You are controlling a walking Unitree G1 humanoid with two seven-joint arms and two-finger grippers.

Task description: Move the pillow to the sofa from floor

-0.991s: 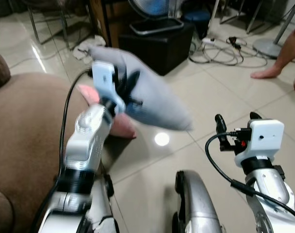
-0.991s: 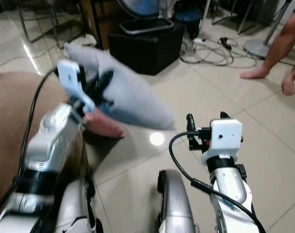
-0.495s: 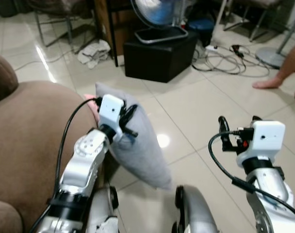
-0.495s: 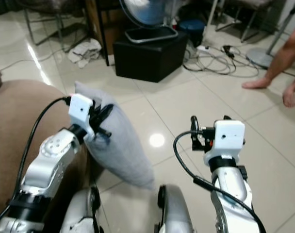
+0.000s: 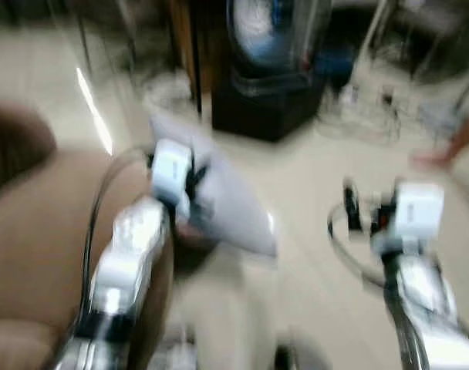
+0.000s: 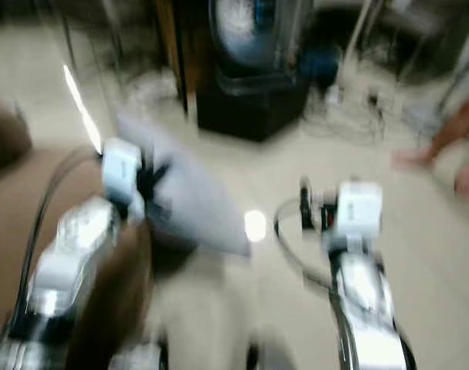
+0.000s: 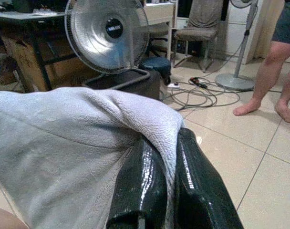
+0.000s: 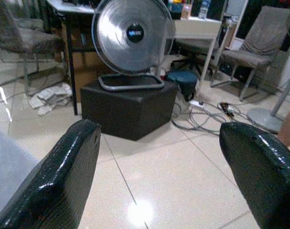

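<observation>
The left gripper point(image 7: 166, 183) has its two black fingers pinched tight on a fold of the grey pillow point(image 7: 64, 143), which hangs in the air just beside the brown sofa point(image 5: 34, 231), clear of the floor point(image 8: 183, 181). The right gripper point(image 8: 159, 171) is spread wide and holds nothing. Head views are blurred.

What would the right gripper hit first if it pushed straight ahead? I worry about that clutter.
Probably the black box carrying the fan; bare floor lies between, though depth is unclear. The right gripper is open.
</observation>
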